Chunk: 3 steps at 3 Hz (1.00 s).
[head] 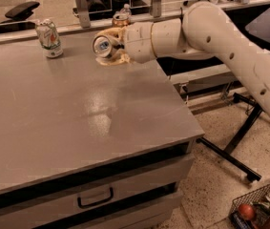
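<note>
Pincer (111,47) is clamped on a soda can (103,45), which is held on its side with the top facing the camera, just above the far part of the grey bench (77,123). A second can (48,38) is seen upright well to the left of the pincer. A bottle (121,17) is seen just behind the pincer. A wire basket (258,209) sits on the floor, far below and right of it

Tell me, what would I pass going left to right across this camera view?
Upright green-and-white can → silver can, gripped sideways by the gripper over the far edge of the table → white robot arm → wire basket on the floor.
</note>
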Motion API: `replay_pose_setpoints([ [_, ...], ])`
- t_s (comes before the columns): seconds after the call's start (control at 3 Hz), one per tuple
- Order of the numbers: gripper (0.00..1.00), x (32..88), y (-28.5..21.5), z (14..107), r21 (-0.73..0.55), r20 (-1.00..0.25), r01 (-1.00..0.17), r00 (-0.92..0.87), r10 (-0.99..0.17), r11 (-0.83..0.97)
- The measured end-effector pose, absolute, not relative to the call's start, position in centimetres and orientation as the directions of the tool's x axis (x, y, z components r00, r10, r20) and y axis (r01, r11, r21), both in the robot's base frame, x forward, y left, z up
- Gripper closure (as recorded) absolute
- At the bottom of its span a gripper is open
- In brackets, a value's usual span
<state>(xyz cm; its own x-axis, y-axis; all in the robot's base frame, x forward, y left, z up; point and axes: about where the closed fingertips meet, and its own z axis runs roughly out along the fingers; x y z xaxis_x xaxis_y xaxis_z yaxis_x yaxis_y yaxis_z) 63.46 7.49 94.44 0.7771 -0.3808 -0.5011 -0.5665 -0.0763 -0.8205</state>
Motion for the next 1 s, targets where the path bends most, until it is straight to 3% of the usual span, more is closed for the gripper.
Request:
replay_pose_setpoints([
  [0.67,1.00,66.9,7.0,97.2,-0.795,-0.336,-0.466,0.871,-0.359,-0.387],
  [1.0,1.00,65.9,8.1,96.9,-0.727,-0.331,-0.450,0.891,-0.310,-0.519],
])
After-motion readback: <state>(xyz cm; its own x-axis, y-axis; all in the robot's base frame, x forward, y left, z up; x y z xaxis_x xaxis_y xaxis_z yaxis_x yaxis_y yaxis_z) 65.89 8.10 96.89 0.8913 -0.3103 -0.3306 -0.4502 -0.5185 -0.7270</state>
